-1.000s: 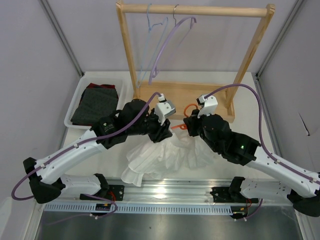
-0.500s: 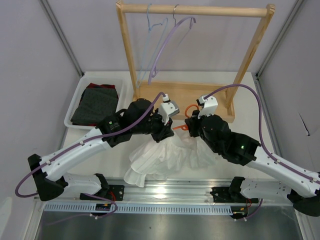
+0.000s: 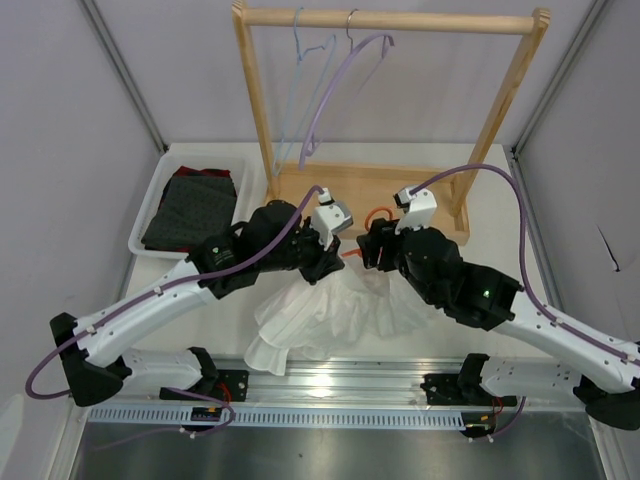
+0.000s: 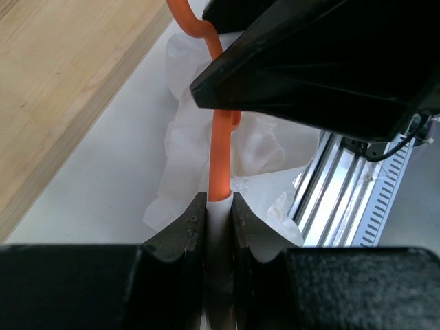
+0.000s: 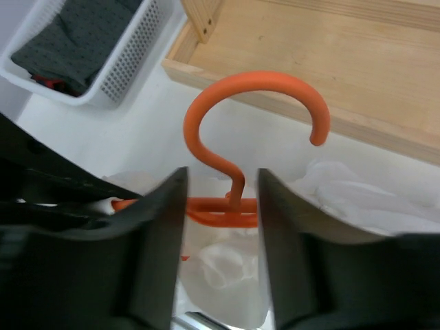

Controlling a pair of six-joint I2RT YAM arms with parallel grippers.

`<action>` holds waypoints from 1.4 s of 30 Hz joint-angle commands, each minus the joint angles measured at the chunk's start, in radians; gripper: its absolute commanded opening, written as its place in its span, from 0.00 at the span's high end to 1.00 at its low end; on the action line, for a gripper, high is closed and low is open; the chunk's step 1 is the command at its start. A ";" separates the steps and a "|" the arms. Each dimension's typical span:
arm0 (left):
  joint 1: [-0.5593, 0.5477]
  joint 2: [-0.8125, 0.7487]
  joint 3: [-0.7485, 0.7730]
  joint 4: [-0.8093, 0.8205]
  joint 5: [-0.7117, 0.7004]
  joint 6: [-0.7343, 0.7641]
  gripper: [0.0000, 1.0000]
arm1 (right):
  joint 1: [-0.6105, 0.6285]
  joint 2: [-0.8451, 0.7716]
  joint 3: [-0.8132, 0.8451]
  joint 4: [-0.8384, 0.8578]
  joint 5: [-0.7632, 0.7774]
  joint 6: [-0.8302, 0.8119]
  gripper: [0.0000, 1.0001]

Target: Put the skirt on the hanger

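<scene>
The white crinkly skirt hangs bunched from the orange hanger between the two arms. The orange hanger is held up above the table, hook pointing toward the rack. My left gripper is shut on a fold of the skirt wrapped over one hanger arm, with the orange bar coming out of the jaws. My right gripper is open, its fingers on either side of the hanger neck without touching it. White skirt fabric shows below the bar.
A wooden rack stands at the back on a wooden base, carrying a lilac hanger and a pale blue hanger. A white basket holding a dark dotted garment sits at the left. A metal rail runs along the near edge.
My right gripper has opened off the hanger's neck. The left arm swung a little right, then back, its gripper now shut on the skirt over the hanger arm.
</scene>
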 commanded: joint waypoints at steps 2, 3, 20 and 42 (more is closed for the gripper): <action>0.011 -0.083 -0.026 0.082 -0.062 -0.025 1.00 | -0.012 -0.046 0.066 0.018 0.032 0.008 0.37; 0.014 -0.090 -0.034 0.081 -0.062 -0.026 1.00 | -0.019 -0.057 0.064 0.014 0.043 0.012 0.35; 0.032 -0.156 -0.014 0.061 -0.031 -0.051 1.00 | -0.155 -0.098 -0.017 -0.028 -0.083 0.074 0.43; 0.032 -0.153 0.025 0.042 -0.034 -0.046 1.00 | -0.250 -0.052 -0.034 -0.055 -0.098 0.103 1.00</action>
